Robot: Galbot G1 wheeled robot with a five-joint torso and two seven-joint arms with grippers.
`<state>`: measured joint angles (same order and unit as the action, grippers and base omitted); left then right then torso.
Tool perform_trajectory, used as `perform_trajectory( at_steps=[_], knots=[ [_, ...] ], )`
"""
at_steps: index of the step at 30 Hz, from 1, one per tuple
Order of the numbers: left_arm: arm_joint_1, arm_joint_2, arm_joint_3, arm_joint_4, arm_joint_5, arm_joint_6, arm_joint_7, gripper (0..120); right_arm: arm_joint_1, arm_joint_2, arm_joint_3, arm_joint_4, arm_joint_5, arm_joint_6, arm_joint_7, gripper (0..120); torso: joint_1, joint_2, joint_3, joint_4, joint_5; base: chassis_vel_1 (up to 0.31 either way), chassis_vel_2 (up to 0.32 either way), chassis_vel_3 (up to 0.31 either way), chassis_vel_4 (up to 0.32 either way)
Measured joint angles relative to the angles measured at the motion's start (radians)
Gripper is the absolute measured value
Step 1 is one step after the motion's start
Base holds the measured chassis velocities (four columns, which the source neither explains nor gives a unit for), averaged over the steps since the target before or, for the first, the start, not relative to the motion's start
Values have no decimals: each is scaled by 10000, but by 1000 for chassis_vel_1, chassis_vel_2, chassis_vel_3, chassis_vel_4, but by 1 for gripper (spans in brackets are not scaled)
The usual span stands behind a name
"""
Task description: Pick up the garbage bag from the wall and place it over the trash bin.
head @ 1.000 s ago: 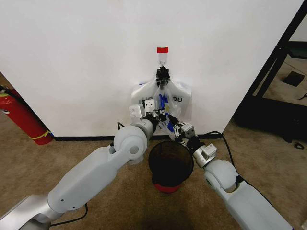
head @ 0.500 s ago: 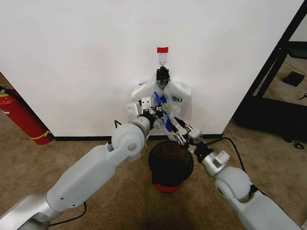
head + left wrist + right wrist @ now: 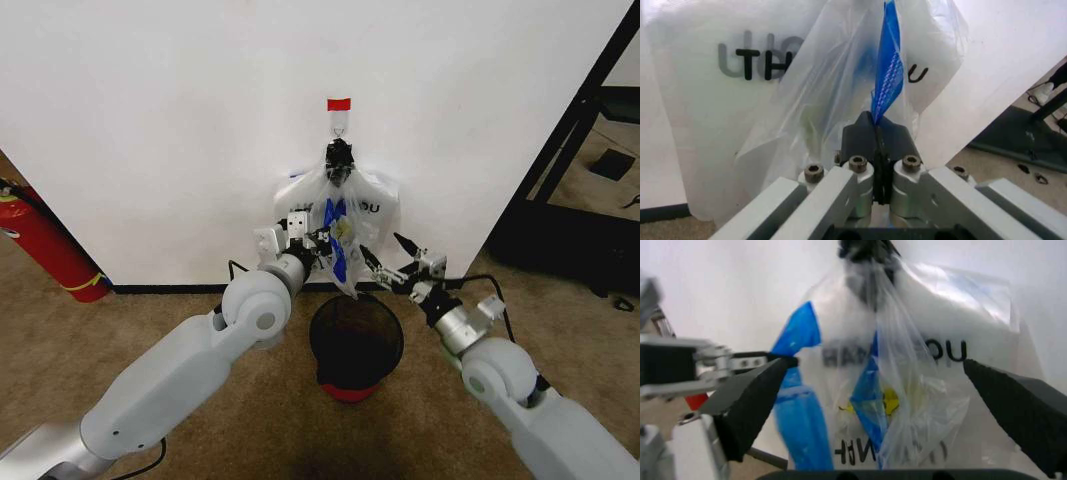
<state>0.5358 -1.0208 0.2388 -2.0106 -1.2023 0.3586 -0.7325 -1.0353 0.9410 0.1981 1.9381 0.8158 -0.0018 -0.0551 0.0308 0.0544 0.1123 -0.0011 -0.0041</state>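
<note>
Head view: thin translucent white plastic garbage bag (image 3: 345, 225) hangs on the plain white wall (image 3: 180, 120), above the round black mesh trash bin (image 3: 356, 340). Left wrist view: left tool (image 3: 875, 131) clamped on the bag's blue-printed fold. Right wrist view: right tool (image 3: 907, 390) spread wide, bag between its tips.

The trash bin (image 3: 356, 345) stands just below the garbage bag (image 3: 340, 232); floor at both sides is free
</note>
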Motion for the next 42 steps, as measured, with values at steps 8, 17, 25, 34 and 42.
perform_trajectory(
  at_steps=[8,17,25,34,42],
  knots=[
    [5,135,-99,-89,9,-8,33,0,768,48,-440,-1225,1293,-374,-760,100,0,0,0,0,0,0,0,0,0],
    [106,279,-250,-163,4,-9,105,0,1537,531,-816,-2052,3262,-981,-1494,88,0,0,0,2,-1,0,0,0,0],
    [133,276,-304,-214,-11,-9,107,0,2384,851,-1383,-2736,3336,-1082,-1623,82,0,0,1,0,-1,0,0,0,0],
    [135,239,-315,-237,-18,-9,108,0,2800,1149,-1767,-3544,3498,-1233,-1542,82,1,0,1,1,0,0,0,0,0],
    [126,265,-314,-249,-21,-9,109,0,2993,1237,-1898,-3754,3495,-1332,-1289,82,1,0,0,1,0,0,0,0,0]
  ],
)
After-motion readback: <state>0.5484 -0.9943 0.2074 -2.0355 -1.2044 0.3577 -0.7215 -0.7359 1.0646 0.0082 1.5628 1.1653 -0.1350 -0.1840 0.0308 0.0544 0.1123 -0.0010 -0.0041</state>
